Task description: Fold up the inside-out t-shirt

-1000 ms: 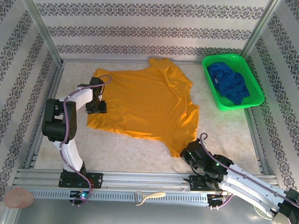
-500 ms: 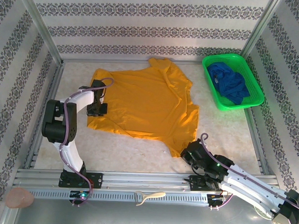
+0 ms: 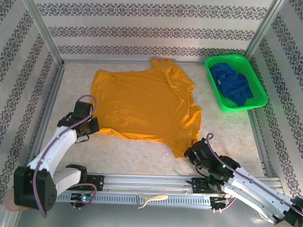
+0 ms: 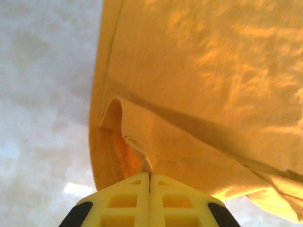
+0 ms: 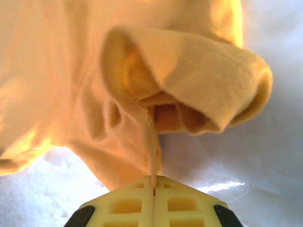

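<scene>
Up close, L claw point(image 4: 150, 174) pinches tee point(image 4: 213, 71).

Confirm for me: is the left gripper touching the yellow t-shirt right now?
Touching. The left wrist view shows the left gripper shut on the t-shirt, with a fold of its edge pinched between the closed jaws.

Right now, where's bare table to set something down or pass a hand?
Free: near strip between the t-shirt and the rail; left margin beside the t-shirt; patch on the near side of the green basket. Crowded: both near t-shirt corners, pinched by the left hand and right hand.
</scene>
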Available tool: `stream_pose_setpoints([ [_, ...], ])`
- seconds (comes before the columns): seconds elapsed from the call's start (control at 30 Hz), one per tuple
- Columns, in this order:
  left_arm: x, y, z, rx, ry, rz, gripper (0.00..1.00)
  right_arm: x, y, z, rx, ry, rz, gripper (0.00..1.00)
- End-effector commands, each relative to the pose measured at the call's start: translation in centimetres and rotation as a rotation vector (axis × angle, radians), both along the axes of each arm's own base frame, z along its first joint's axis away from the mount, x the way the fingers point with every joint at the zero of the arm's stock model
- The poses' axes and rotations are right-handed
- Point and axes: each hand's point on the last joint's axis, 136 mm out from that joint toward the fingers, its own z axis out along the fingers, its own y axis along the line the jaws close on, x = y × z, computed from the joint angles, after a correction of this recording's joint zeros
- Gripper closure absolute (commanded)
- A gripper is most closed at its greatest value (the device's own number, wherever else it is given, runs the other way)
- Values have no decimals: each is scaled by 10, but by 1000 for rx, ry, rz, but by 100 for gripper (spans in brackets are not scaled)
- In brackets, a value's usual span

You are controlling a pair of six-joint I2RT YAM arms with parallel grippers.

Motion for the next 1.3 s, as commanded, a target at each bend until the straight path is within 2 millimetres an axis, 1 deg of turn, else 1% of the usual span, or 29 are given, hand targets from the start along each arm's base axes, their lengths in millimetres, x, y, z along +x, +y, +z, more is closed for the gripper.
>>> stream_pose_setpoints([
  [0.0, -15, 14, 4, 6, -47, 138, 100, 9, -1, 29, -13, -59, 36, 100],
  [0.07, -22, 21, 9, 20, -83, 184, 100, 17, 0, 49, -10, -91, 49, 100],
  [0.2, -30, 32, 23, 28, -153, 257, 100, 30, -2, 75, -23, -126, 75, 100],
  [0.3, -32, 32, 26, 19, -177, 270, 100, 37, -5, 88, -44, -147, 86, 100],
  [0.47, -28, 28, 24, 12, -166, 239, 100, 46, -4, 101, -50, -165, 121, 100],
  [0.57, -21, 29, 34, 21, -191, 223, 100, 51, -5, 112, -83, -184, 157, 100],
  [0.67, -7, 30, 45, 35, -210, 202, 100, 62, -5, 124, -106, -203, 195, 100],
  [0.77, 12, 32, 52, 45, -209, 184, 100, 80, -2, 137, -115, -219, 223, 100],
  [0.9, 47, 35, 55, 4, -206, 178, 100, 107, -5, 152, -130, -237, 233, 100],
  [1.03, 82, 40, 51, 3, -172, 152, 100, 135, -8, 160, -129, -244, 229, 100],
  [1.17, 110, 44, 38, 7, -123, 117, 100, 158, -9, 161, -132, -243, 226, 100],
  [1.27, 129, 45, 32, 1, -111, 95, 100, 174, -12, 161, -138, -241, 215, 100],
])
